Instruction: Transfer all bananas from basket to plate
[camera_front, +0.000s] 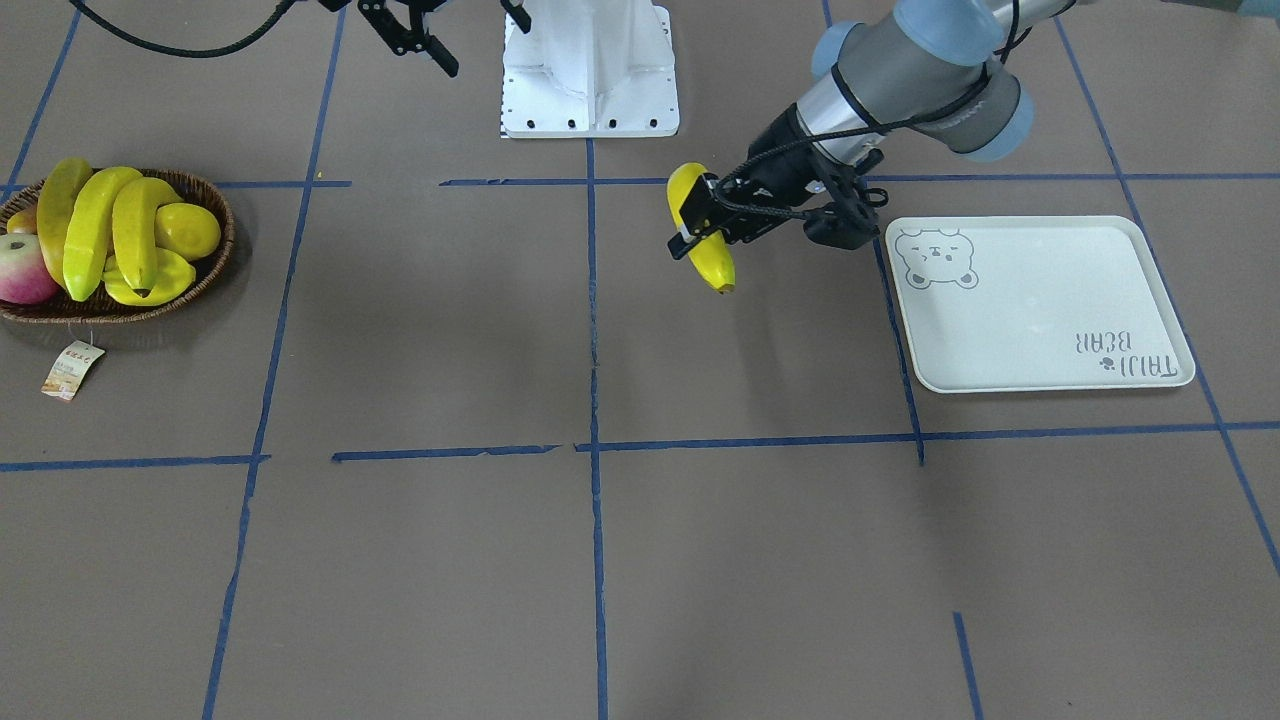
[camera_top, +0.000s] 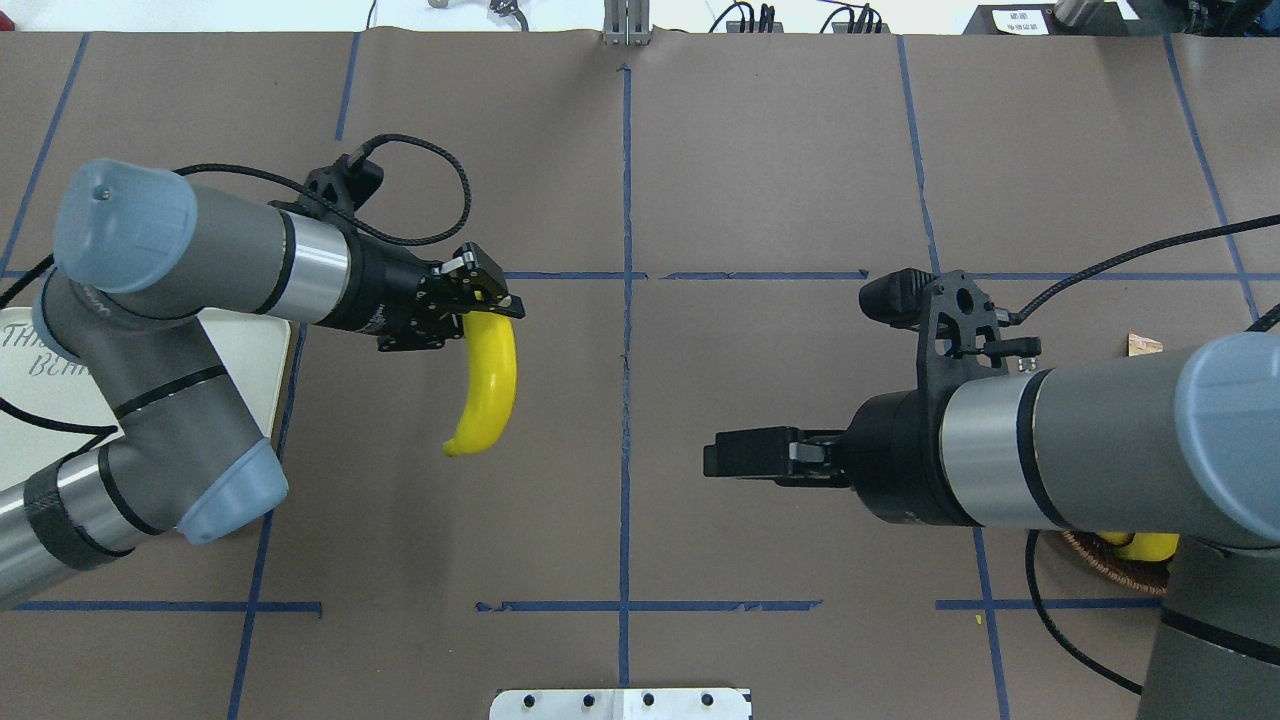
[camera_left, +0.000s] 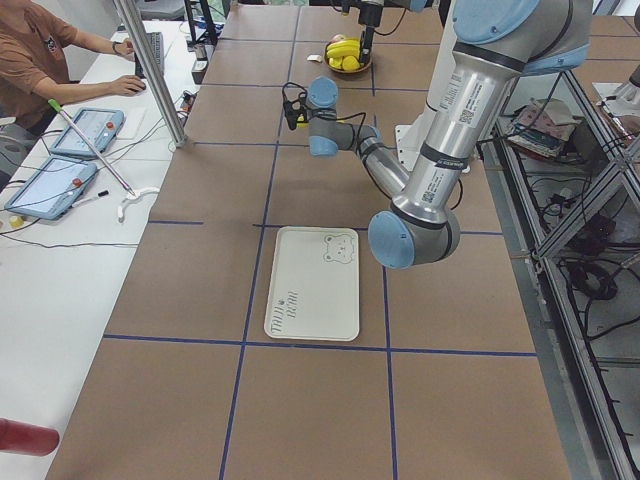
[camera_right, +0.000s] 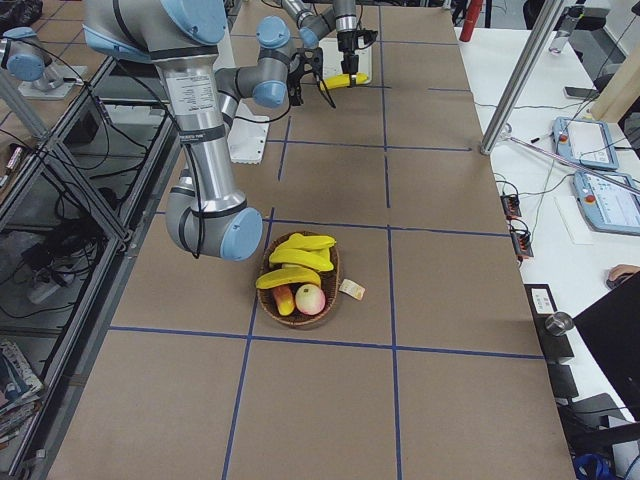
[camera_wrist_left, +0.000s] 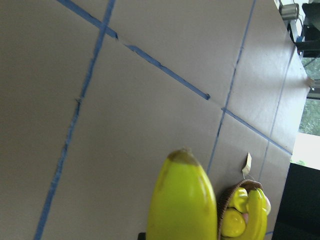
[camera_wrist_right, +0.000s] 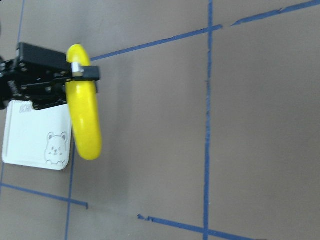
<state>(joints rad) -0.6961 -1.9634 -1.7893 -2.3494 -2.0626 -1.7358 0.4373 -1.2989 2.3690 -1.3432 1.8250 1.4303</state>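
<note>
Glossy yellow banana (camera_front: 715, 262), dark at the tip, in the black left gripper (camera_front: 693, 228) on a grey arm (camera_front: 900, 80) capped pale blue. Across in the dark brown woven basket (camera_front: 218, 262), more yellow bananas (camera_front: 92, 232) and a red-and-green apple (camera_front: 22, 270). The plate (camera_front: 1040, 320) is pale grey-white, with a grey bear face and grey lettering. Brown table (camera_front: 420, 330), gridded in blue tape (camera_front: 594, 350).

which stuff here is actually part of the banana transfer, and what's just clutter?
Part of the job:
- banana held in the left gripper, not yet over the plate
- three bananas in the basket

Just lying about:
- apple, lemon and starfruit, all in the basket
- price tag on the table beside it
</note>
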